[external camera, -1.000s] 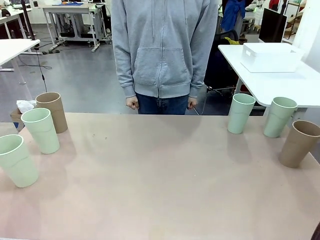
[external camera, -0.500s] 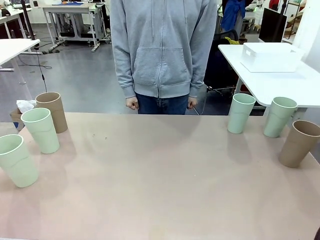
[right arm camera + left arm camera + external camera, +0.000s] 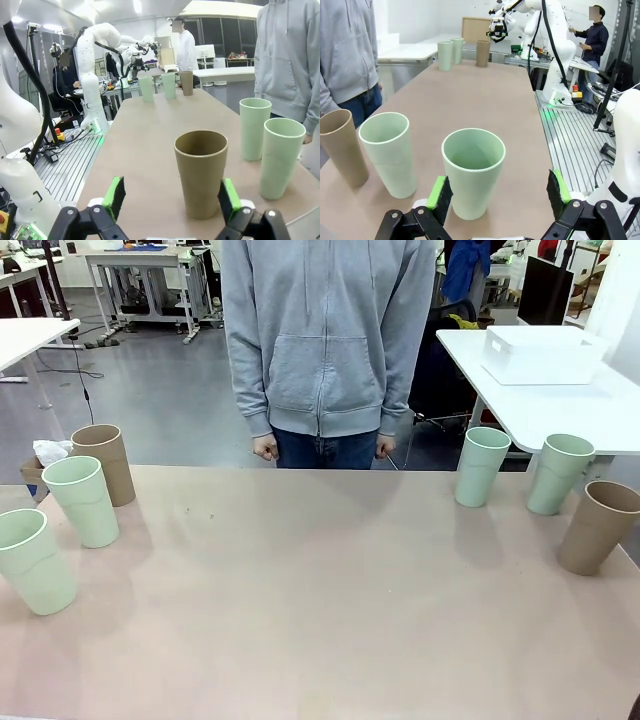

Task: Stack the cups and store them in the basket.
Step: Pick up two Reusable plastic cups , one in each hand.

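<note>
Three cups stand at the table's left: a tan one and two mint ones. Three more stand at the right: two mint and one tan. The white basket sits on a separate white table at the back right. My left gripper is open, with a mint cup just ahead of its fingers, nearer the left pad. My right gripper is also open, and the tan cup stands just ahead of it.
A person in a grey hoodie stands at the far edge, hands down at the sides. The broad middle of the table is bare. The right arm's white links rise beside the table's far end in the left wrist view.
</note>
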### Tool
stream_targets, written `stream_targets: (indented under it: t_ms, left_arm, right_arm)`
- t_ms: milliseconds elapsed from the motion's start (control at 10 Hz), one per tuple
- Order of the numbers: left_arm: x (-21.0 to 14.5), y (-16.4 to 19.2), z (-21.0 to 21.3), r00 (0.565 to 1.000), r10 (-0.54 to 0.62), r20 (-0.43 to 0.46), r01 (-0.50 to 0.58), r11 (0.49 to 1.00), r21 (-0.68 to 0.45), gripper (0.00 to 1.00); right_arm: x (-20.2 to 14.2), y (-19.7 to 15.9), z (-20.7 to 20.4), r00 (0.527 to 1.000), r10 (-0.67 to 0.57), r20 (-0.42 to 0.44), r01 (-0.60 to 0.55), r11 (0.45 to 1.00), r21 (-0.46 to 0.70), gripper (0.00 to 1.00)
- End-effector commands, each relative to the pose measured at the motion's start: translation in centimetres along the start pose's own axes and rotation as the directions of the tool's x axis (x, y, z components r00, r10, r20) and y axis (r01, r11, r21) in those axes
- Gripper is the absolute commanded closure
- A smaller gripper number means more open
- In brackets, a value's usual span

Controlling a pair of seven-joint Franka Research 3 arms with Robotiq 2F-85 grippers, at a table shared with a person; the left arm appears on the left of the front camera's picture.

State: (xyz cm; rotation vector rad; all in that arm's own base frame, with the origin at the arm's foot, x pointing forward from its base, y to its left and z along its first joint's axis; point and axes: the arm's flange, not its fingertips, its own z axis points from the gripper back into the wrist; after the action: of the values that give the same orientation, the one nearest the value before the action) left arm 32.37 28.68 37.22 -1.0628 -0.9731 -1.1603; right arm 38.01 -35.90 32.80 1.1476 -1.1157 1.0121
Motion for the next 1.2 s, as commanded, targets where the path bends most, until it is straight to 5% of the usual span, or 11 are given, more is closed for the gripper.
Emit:
stream_targets:
  t_ms: [0, 800, 1100]
  left_arm:
    - [0.3, -0.3, 0.0, 1.000, -0.005, 0.002, 0.005, 1.000, 0.004, 0.00]
    - [0.0, 0.0, 0.0, 1.000, 0.000, 0.000, 0.000, 1.000, -0.001, 0.00]
    - [-2.0, 3.4, 1.2, 0.991, -0.079, 0.112, 0.086, 0.995, -0.054, 0.00]
  right_arm:
    - [0.5, -0.1, 0.4, 1.000, -0.011, -0.002, 0.011, 1.000, 0.002, 0.00]
    - [0.0, 0.0, 0.0, 1.000, 0.000, 0.000, 0.000, 1.000, 0.000, 0.00]
    - [-0.7, -2.2, -5.6, 0.989, 0.144, 0.035, -0.145, 0.988, 0.050, 0.00]
